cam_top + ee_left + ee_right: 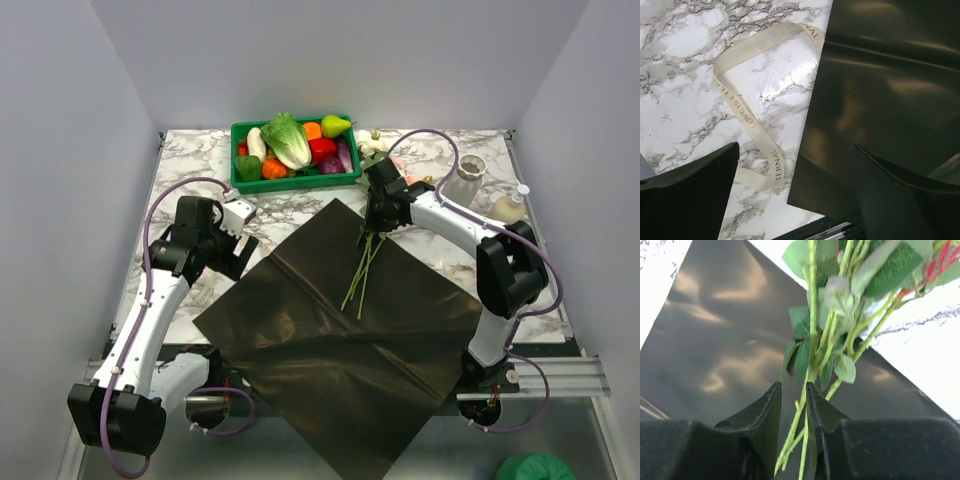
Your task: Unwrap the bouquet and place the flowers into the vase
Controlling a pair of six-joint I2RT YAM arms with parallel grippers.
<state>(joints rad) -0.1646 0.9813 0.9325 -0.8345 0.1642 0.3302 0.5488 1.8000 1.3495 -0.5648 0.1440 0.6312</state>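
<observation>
Wrapping paper (340, 340) lies open and flat across the middle of the table, so we judge the unwrap half done. The sheet is glossy, thin and floppy, and we expect it to slide if anything drags on it. The flowers (362, 268) lie at its far right corner, with the stems over the sheet pointing toward the arm bases and the blooms off the paper at the back. We expect them to be light, with thin springy stems, soft leaves and heads that crush easily. The best hold is the bare stem bundle below the leaves, and that's where the right gripper (794, 405) sits, fingers partly open above several green stems. The grip is not made yet, and the wrist view is too tight for us to say every stem will be caught. A loose one could splay or drop on the lift. The vase (463, 178) stands upright near the blooms, to their right. Its mouth is narrow, so the stem tips need bunching and a near-vertical entry, and it looks easy to tip. A green tray (296, 184) of toy vegetables sits just beside the blooms, which cramps the back. A beige bottle (510, 205) stands just right of the vase, close to the right arm. The left gripper (794, 150) hangs fully spread over the paper's left edge, holding nothing. A cream ribbon (747, 117) lies loose on the marble beneath it, well apart from the flowers.
</observation>
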